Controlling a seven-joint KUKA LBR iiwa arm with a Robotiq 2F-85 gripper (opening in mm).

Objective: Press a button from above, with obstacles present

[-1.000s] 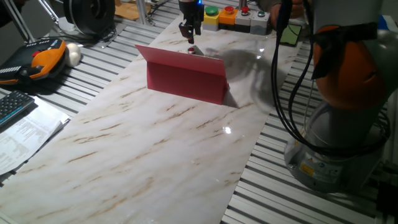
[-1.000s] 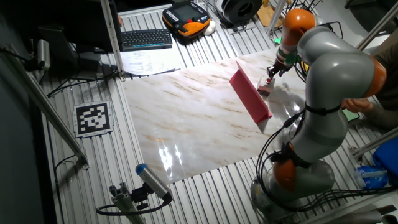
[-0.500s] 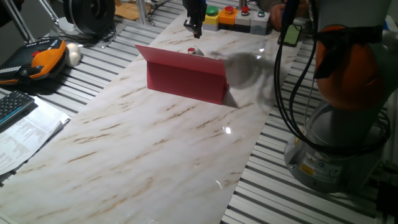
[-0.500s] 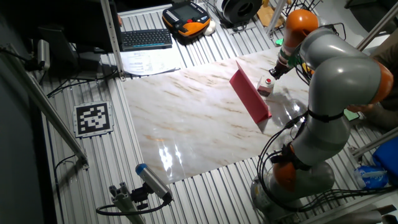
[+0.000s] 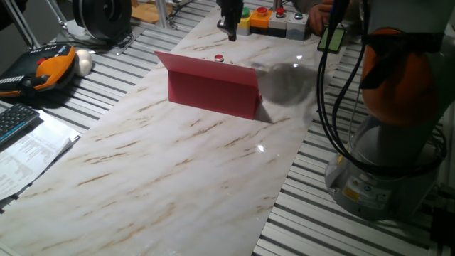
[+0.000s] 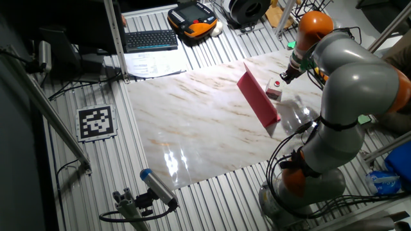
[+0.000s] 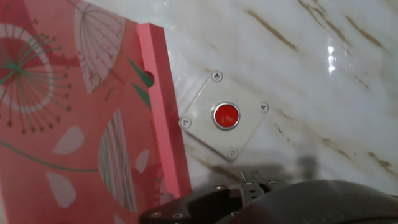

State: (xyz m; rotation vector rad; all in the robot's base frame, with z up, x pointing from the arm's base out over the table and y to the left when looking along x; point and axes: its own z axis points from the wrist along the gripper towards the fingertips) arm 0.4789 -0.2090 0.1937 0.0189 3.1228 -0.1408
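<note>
The button (image 5: pixel 218 58) is a tiny red cap on a small white box, on the marble table just behind the dull-red panel (image 5: pixel 213 89), which stands upright like a wall. My gripper (image 5: pixel 231 30) hangs well above the button and a little behind it, touching nothing. In the other fixed view the gripper (image 6: pixel 284 77) is just right of the button (image 6: pixel 277 83), beyond the panel (image 6: pixel 258 99). The hand view looks down on the button (image 7: pixel 226 116), its white box (image 7: pixel 200 106) and the panel's patterned face (image 7: pixel 93 112). One fixed view shows the fingertips clearly.
Yellow, orange and grey boxes with green and red buttons (image 5: pixel 264 18) stand at the table's back edge. My arm's base (image 5: pixel 387 149) and black cables (image 5: pixel 323 99) are at the right. An orange pendant (image 5: pixel 44 67) and papers (image 5: pixel 28 153) lie at the left.
My gripper has risen from just above the button and drifted toward the back of the table. The button and the panel have not moved.
</note>
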